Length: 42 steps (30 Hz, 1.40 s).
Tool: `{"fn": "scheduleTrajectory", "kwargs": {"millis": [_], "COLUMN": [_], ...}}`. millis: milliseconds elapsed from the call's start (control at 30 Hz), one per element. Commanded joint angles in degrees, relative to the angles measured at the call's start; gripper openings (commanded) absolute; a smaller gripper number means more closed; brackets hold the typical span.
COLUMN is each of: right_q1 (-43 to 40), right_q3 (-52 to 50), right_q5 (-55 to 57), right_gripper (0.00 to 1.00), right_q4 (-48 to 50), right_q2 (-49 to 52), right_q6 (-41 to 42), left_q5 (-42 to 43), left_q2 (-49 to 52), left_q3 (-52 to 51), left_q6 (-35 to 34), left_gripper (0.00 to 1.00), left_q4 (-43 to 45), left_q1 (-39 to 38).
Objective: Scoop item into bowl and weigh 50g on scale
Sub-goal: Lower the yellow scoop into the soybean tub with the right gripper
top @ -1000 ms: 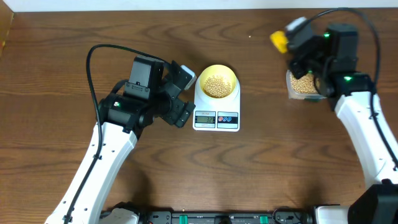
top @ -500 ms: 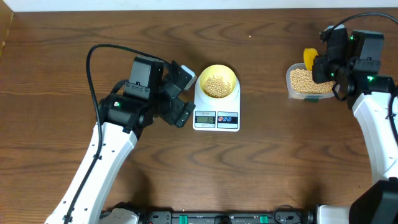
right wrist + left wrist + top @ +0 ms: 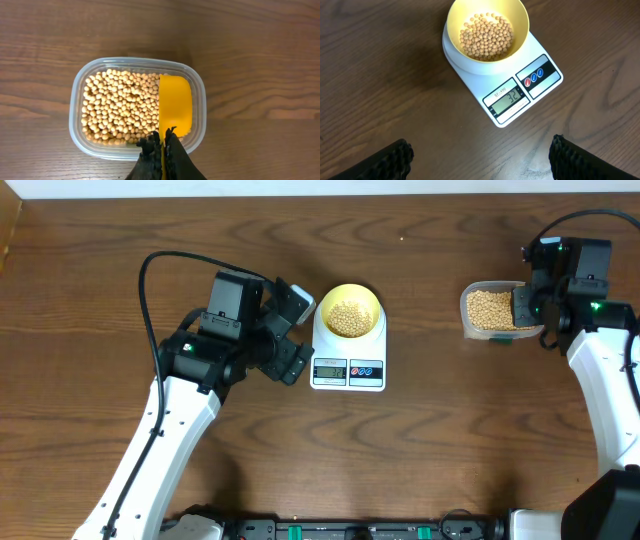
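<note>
The pale yellow bowl [image 3: 350, 310] [image 3: 487, 30] stands on the white scale [image 3: 348, 355] [image 3: 520, 95] and holds a layer of beige beans [image 3: 486, 37]. The scale's display reads 32. My left gripper [image 3: 480, 160] hangs open just left of the scale, nothing between its fingers. At the right, a clear plastic tub [image 3: 492, 312] [image 3: 75, 110] is full of beans [image 3: 122, 107]. My right gripper [image 3: 162, 147] is shut on the thin handle of the yellow scoop [image 3: 175, 105], whose head hovers over the tub's right side.
The wooden table [image 3: 430, 450] carries the scale at centre and the tub at the right. The left arm [image 3: 180, 410] reaches in from the lower left, the right arm [image 3: 600, 380] along the right edge.
My right gripper has swung the yellow scoop from above and left of the tub over to its right side and lowered it towards the beans. The left arm has stayed still.
</note>
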Motion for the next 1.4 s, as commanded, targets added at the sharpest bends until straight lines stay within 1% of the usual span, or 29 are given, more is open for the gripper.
{"fn": "scheduleTrajectory", "kwargs": {"millis": [0, 367, 600, 1067, 1233, 1367], "right_q1": [-0.2, -0.1, -0.1, -0.1, -0.1, -0.1], "right_q3": [-0.3, -0.3, -0.3, -0.3, -0.3, -0.3], "right_q5": [1.5, 1.5, 0.3, -14.6, -17.5, -17.7], "right_gripper": [0.01, 0.01, 0.01, 0.01, 0.01, 0.01], "right_q4": [-0.1, 0.1, -0.8, -2.7, -2.8, -3.8], "right_q2": [0.2, 4.8, 5.4, 5.4, 5.4, 5.4], "right_q6": [0.6, 0.7, 0.6, 0.6, 0.6, 0.6], "left_q5": [0.9, 0.9, 0.9, 0.9, 0.9, 0.9], "left_q2": [-0.4, -0.4, -0.4, -0.4, -0.4, -0.4], "left_q3": [-0.8, -0.8, -0.8, -0.8, -0.8, -0.8], "left_q6": [1.0, 1.0, 1.0, 1.0, 1.0, 1.0], "left_gripper": [0.89, 0.89, 0.89, 0.89, 0.89, 0.89], "left_q4": [-0.1, -0.1, -0.1, -0.2, -0.2, -0.1], "left_q1": [0.0, 0.0, 0.0, 0.0, 0.0, 0.0]}}
